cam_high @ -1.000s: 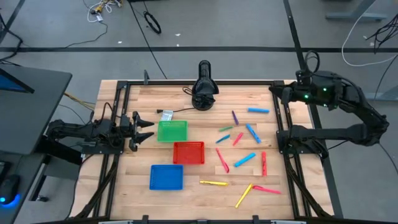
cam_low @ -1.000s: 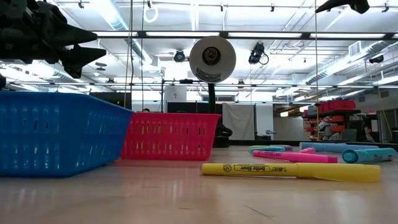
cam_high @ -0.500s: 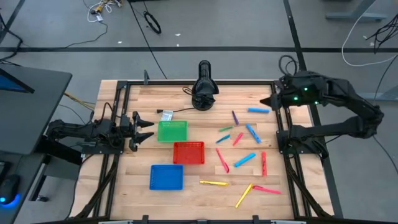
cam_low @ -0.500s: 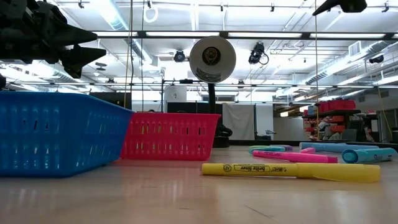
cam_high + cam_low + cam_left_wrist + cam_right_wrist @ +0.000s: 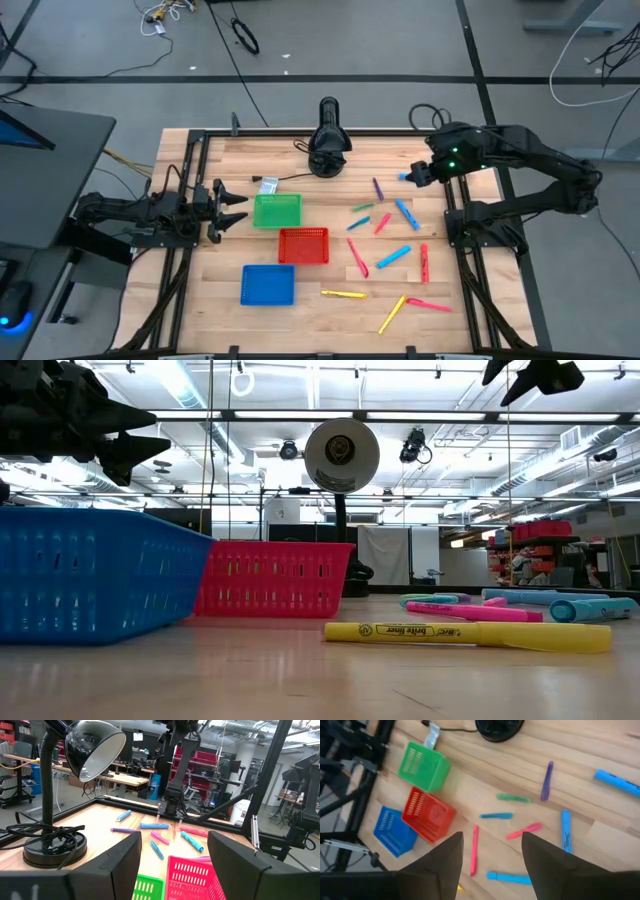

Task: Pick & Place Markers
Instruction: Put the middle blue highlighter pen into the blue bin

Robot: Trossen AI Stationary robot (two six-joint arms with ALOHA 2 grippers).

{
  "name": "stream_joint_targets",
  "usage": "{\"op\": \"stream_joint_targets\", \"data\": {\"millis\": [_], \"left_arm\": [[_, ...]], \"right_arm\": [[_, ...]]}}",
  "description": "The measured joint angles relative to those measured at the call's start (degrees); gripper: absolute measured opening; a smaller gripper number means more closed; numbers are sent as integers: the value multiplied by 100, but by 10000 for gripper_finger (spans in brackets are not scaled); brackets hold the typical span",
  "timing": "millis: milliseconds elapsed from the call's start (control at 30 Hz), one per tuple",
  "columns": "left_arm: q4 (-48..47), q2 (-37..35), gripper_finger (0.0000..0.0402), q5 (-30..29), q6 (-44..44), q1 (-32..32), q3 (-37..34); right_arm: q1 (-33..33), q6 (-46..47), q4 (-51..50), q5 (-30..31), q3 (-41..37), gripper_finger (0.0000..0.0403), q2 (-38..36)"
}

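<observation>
1. Since the earlier frames the right gripper has swung in from the table's right edge toward the far-right part of the table – it now hangs high over the blue marker lying there. Nothing else has shifted.
2. Right gripper: fingers spread, nothing between them, well above the wood; in the low view it shows up at top right.
3. Left gripper: waits at the table's left edge, just beside the green basket, fingers apart and empty.
4. Markers – all on the wooden table, right half, none in a basket. Purple marker lies near the lamp side; green marker, a small teal one and a pink one sit close together in the middle of the scatter.
5. More blue markers and, red ones and farther toward the near edge.
6. Nearest the front: yellow marker, a 2nd yellow, a pink one touching or almost touching it at one end.
7. Baskets run in a staggered column – green, then red basket, then blue basket; all look empty from above.
</observation>
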Motion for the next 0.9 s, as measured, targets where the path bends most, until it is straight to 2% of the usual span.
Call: {"op": "stream_joint_targets", "data": {"millis": [400, 733, 900], "left_arm": [[0, 1, 234, 0, 1, 0, 2], [0, 1, 234, 1, 3, 0, 2], [2, 1, 234, 0, -1, 0, 2]], "right_arm": [[9, -543, -449, 2, -2, 204, 462], [9, -603, -1542, 2, -2, 204, 639], [9, -825, -1617, 24, -3, 204, 781]]}}
